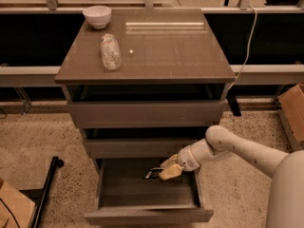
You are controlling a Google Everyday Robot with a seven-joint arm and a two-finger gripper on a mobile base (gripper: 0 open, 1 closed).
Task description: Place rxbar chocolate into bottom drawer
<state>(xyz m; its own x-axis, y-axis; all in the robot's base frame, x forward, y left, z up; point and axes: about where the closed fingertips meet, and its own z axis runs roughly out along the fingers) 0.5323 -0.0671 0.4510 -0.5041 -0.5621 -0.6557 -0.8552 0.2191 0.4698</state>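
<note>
The bottom drawer (147, 216) of the grey-brown cabinet is pulled open, its inside dark. My gripper (167, 169) reaches in from the right, just over the drawer's back right part. Its yellowish fingers are shut on the rxbar chocolate (152, 173), a small dark flat bar that sticks out to the left of the fingers, held a little above the drawer floor.
On the cabinet top (190, 56) lie a clear crinkled plastic bottle (110, 52) and a white bowl (97, 16). The two upper drawers are slightly open. A cardboard box (292, 110) stands at the right, another at the lower left, and a black pole (45, 194) lies on the floor.
</note>
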